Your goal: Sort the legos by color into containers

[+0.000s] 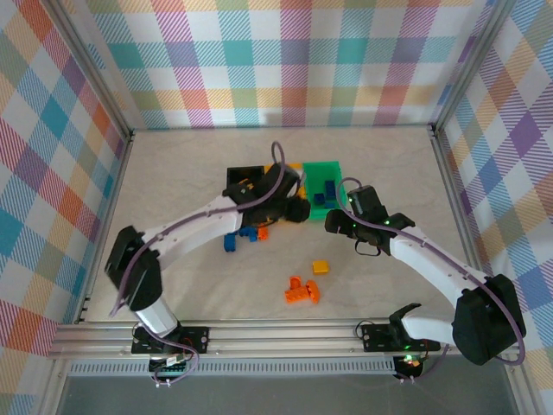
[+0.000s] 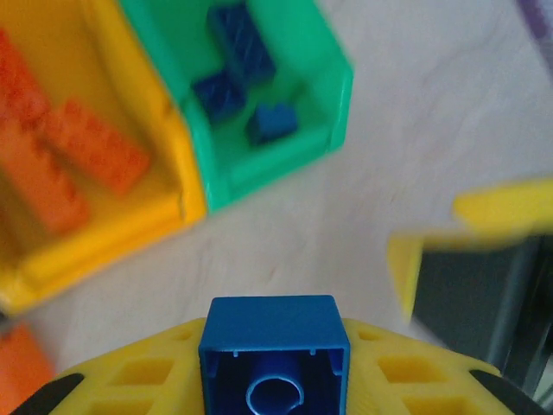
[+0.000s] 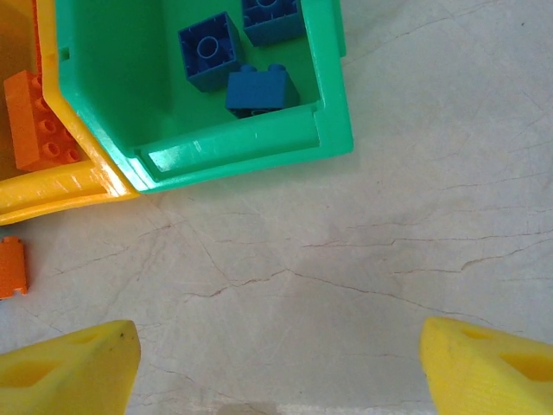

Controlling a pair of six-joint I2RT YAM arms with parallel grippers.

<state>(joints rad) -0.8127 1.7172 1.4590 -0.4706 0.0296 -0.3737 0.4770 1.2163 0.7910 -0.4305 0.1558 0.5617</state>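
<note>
Left arm: stretches from its base at the near left edge forward and rightward, the wrist above the near ends of the bins
Left gripper [image 1: 291,207]: fingers pinching a blue brick [image 2: 275,333], its hollow underside turned to the wrist camera, held above the table just short of the green bin [image 2: 268,169]
Right arm: elbow folded out to the right, forearm angling back left, the wrist near the green bin's near right corner
Right gripper [image 3: 276,380]: yellow fingertips [image 3: 73,363] spread wide, bare table between them
Containers: black bin [image 1: 238,176], yellow-orange bin [image 3: 60,186] and green bin stand in a row; the green one holds blue bricks [image 3: 207,50], the yellow-orange one holds orange bricks [image 2: 91,147]
Loose legos: blue pieces [image 1: 231,243] beside the left forearm, a yellow brick [image 1: 320,267] and an orange cluster [image 1: 302,291] lie nearer the bases
Table [image 3: 389,225]: pale, matt, veined with fine crack-like lines
Room: pastel plaid walls [image 1: 285,60], metal frame rails
Materials: glossy moulded plastic bins, studded bricks, lattice-patterned yellow fingers
</note>
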